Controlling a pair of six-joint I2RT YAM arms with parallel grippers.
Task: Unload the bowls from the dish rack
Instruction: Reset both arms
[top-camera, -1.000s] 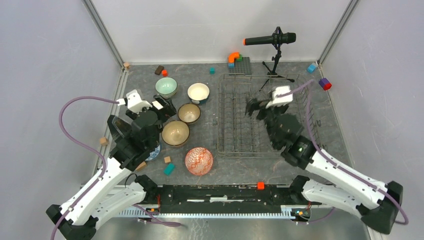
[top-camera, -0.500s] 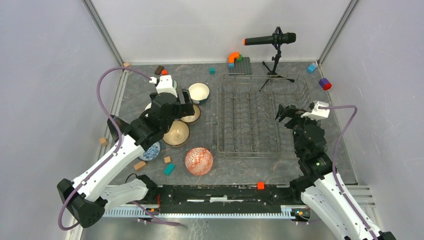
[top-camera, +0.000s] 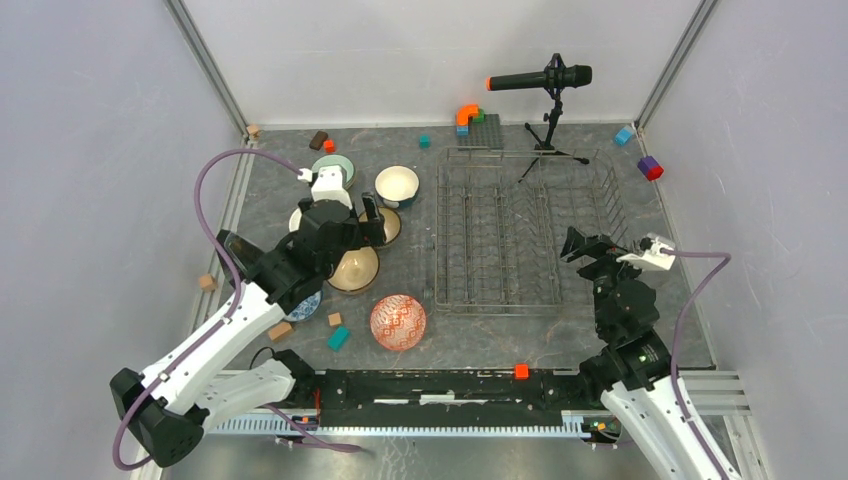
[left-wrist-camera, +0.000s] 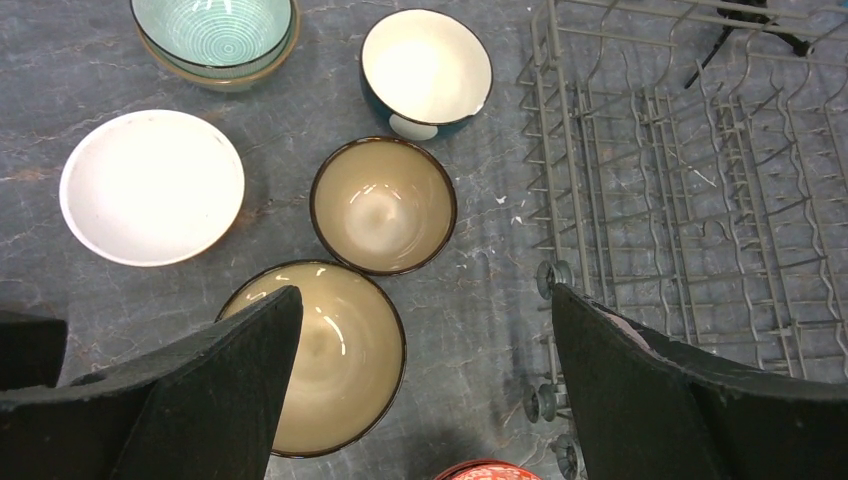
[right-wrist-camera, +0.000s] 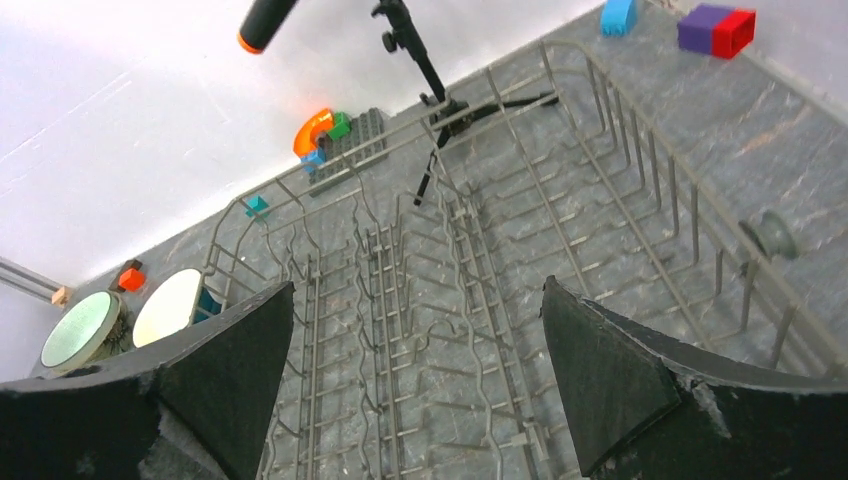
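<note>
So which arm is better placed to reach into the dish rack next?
Right. Its open gripper hangs at the dish rack's right side, facing in. The left gripper is over the bowls on the table. No bowl shows in the rack, though.

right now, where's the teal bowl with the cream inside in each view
Top external: the teal bowl is in the upper middle, just left of the dish rack.
Left wrist: the teal bowl is at top centre, with the dish rack to its right.
Right wrist: the teal bowl is at the lower left, just outside the dish rack.
Shared landmark: the dish rack's side nearest the bowl.
</note>
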